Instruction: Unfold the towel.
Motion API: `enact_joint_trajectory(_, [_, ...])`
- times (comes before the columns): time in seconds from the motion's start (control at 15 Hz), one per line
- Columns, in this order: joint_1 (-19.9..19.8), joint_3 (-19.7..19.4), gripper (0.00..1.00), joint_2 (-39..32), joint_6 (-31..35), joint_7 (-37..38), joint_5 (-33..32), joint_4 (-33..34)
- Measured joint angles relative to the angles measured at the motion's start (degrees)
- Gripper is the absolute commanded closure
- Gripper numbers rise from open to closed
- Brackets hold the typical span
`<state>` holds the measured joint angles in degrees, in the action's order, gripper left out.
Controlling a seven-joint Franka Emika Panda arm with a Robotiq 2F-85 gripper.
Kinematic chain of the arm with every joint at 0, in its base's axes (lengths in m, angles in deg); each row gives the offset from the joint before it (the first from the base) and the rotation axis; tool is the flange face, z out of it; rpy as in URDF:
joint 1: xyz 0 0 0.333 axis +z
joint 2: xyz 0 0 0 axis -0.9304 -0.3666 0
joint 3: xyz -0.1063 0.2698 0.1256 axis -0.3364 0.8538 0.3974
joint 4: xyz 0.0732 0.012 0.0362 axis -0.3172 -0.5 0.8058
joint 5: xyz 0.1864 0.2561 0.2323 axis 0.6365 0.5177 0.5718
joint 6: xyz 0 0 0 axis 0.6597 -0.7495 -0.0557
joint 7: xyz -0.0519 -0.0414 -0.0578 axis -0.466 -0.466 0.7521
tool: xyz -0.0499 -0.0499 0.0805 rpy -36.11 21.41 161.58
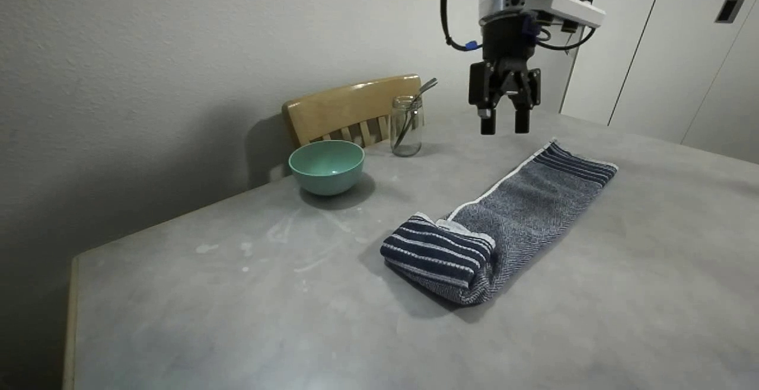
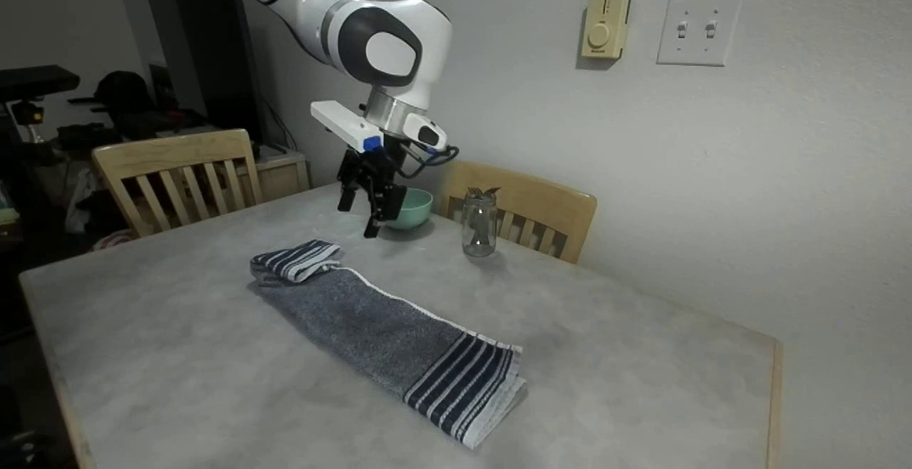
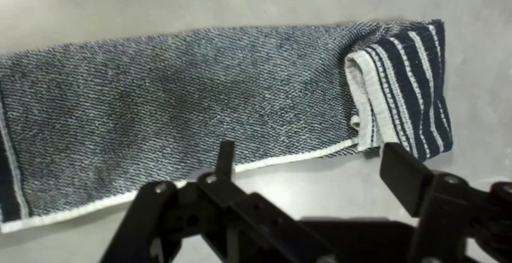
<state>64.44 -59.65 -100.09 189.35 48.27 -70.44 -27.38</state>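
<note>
a glossy round teal bowl (image 1: 326,179) is standing upright on a mottled grey table (image 1: 237,325) with a pale wooden edge (image 1: 70,319). near it, a clear glass jar (image 1: 414,141) is holding slim silvery metal utensils (image 1: 426,86), their ends sticking up out of it. a honey-coloured slatted wooden chair (image 1: 350,105) is rising behind the jar in both exterior views; a second slatted chair of pale wood (image 2: 178,152) is standing along the table in an exterior view. on a pale grey wall (image 2: 805,169), a cream box-shaped thermostat (image 2: 605,21) with a round dial (image 2: 600,35) is hanging beside a white rectangular switch plate (image 2: 700,48) with two small toggles (image 2: 682,29). flat white panels (image 1: 682,52) are rising beyond the table, one bearing a dark rectangular handle (image 1: 729,10).
</note>
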Motion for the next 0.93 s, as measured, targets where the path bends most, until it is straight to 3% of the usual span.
enact_joint_trajectory(0.07, [-1.4,-0.2,0.08,-0.1,-1.7,-0.3,0.7,0.0])
enact_joint_trajectory(0.13, [-2.3,-0.5,0.05,-0.1,-3.2,-0.4,0.9,0.0])
enact_joint_trajectory(0.2, [-2.8,-0.7,0.15,-0.1,-4.4,-0.6,0.8,0.0])
enact_joint_trajectory(0.33, [-2.9,-1.2,0.04,0.0,-4.8,-1.9,-0.9,0.0])
enact_joint_trajectory(0.93, [-2.6,-0.6,0.00,-2.6,-5.7,-3.9,-0.8,2.0])
